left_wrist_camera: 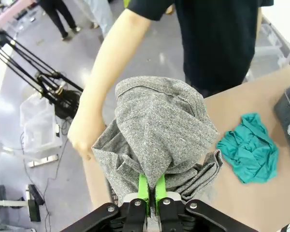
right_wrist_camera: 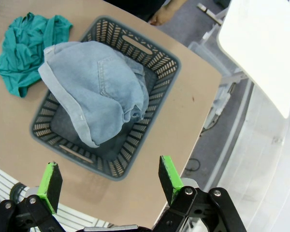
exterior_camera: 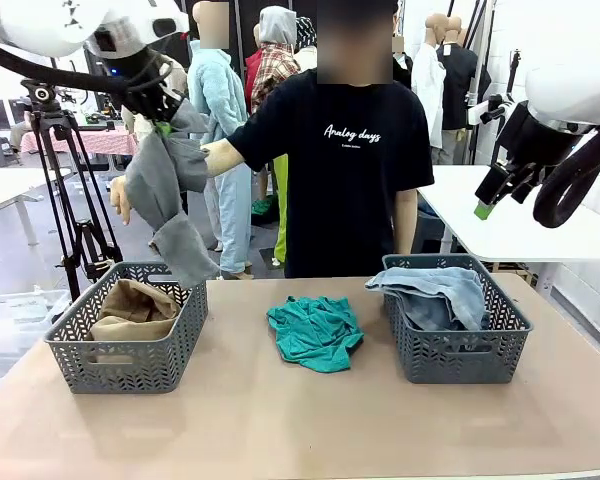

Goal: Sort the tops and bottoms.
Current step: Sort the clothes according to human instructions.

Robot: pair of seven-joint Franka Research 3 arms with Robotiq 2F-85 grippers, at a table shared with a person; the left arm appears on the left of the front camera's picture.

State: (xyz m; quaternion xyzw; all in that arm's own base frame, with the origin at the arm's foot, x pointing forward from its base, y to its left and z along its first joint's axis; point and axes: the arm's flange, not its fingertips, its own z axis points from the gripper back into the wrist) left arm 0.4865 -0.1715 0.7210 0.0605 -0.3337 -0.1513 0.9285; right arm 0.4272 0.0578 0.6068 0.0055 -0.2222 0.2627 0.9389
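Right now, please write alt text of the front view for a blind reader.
The shut left gripper holds a heather-grey tee hanging over the left grey plastic basket, where a tan khaki garment lies. A teal-green tee lies on the table between the baskets; faded light blue denim lies in the right basket, with the open right gripper high beside it.

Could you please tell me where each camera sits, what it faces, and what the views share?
Front view: fixed on the robot's side, facing across the tan table at the person; left tool and right tool raised.
Left wrist view: on the left wrist, looking down its shut tool at the gripped heather-grey tee, the person's hand beyond.
Right wrist view: on the right wrist, looking down past its open tool at the light blue denim garment in a grey lattice basket.
All three share the crumpled teal-green tee.
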